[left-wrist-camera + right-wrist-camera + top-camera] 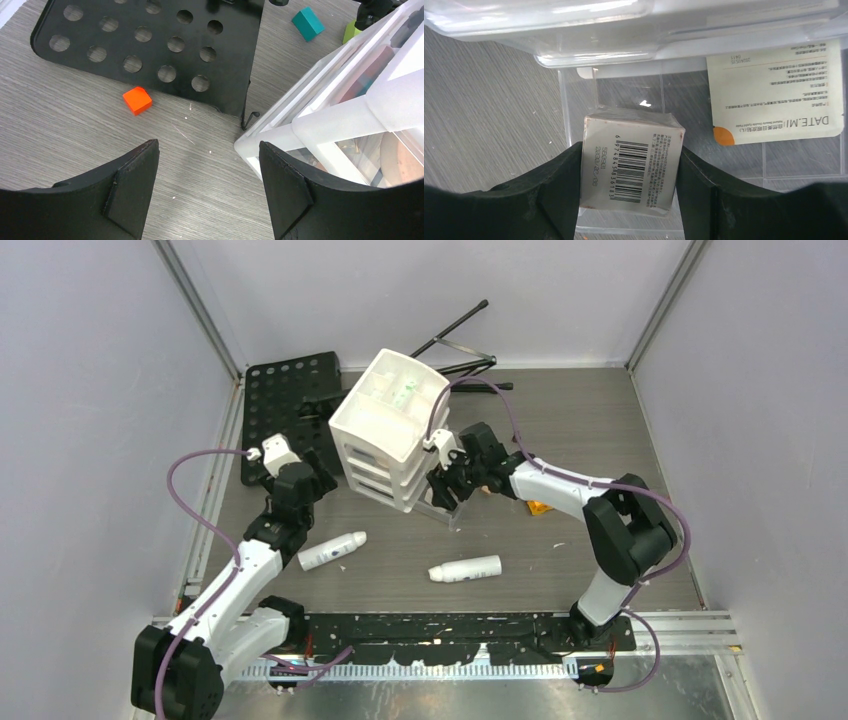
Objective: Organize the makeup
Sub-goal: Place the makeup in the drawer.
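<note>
A white drawer organizer [390, 430] stands tilted at the table's middle back, with items in its top tray. Its clear bottom drawer [734, 165] is pulled out. My right gripper [631, 152] is shut on a small silver box with a barcode [631, 170], held over a drawer compartment; in the top view the gripper [445, 490] is at the organizer's front right. Two white bottles [332, 551] [466, 568] lie on the table in front. My left gripper [207, 190] is open and empty, right beside the organizer's corner [280, 135]. A round peach compact [400, 160] shows through a drawer.
A black perforated board [150, 45] lies behind the left gripper, with an orange block [137, 99] at its edge. A teal block [307, 23] and a green block [351, 32] sit farther back. A black folding stand [450, 335] lies by the back wall. A white packet [774, 95] is in the drawer.
</note>
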